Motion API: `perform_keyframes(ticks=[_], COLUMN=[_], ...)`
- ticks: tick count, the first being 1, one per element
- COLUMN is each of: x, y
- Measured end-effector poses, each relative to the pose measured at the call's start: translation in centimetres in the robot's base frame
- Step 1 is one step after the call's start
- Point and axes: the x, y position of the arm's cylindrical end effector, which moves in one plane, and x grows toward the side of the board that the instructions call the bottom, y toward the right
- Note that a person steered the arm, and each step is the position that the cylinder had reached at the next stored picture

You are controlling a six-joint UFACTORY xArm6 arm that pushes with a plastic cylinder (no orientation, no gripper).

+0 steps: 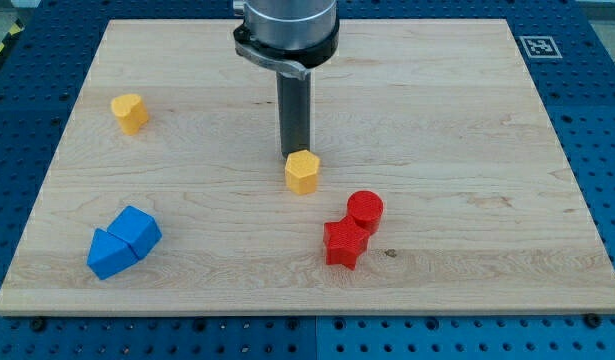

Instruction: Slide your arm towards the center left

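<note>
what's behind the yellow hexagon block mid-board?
Directly behind the yellow hexagonal block, toward the view's top, stands my dark rod. My tip meets the block's top edge; whether it touches can't be told, since the block covers the rod's very end and the wooden board there.

1. Bright, even light falls from overhead across the pale wooden board [417, 120]; nothing is dim.
2. Shadows are soft and short, hugging the bases of the two touching blue blocks [122, 242] and the red star-shaped block [344, 244].
3. A mild sheen shows on the grey metal arm housing [287, 25].
4. Focus is sharp across the frame, without motion blur.
5. The board's edges look straight, with little distortion.
</note>
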Motion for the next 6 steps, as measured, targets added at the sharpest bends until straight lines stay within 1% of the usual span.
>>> perform_keyframes(ticks=[2,3,4,5,6], x=[4.3,5.5,5.8,5.3,3.4], y=[0.0,0.0,-1.2,-7.5,-14.1])
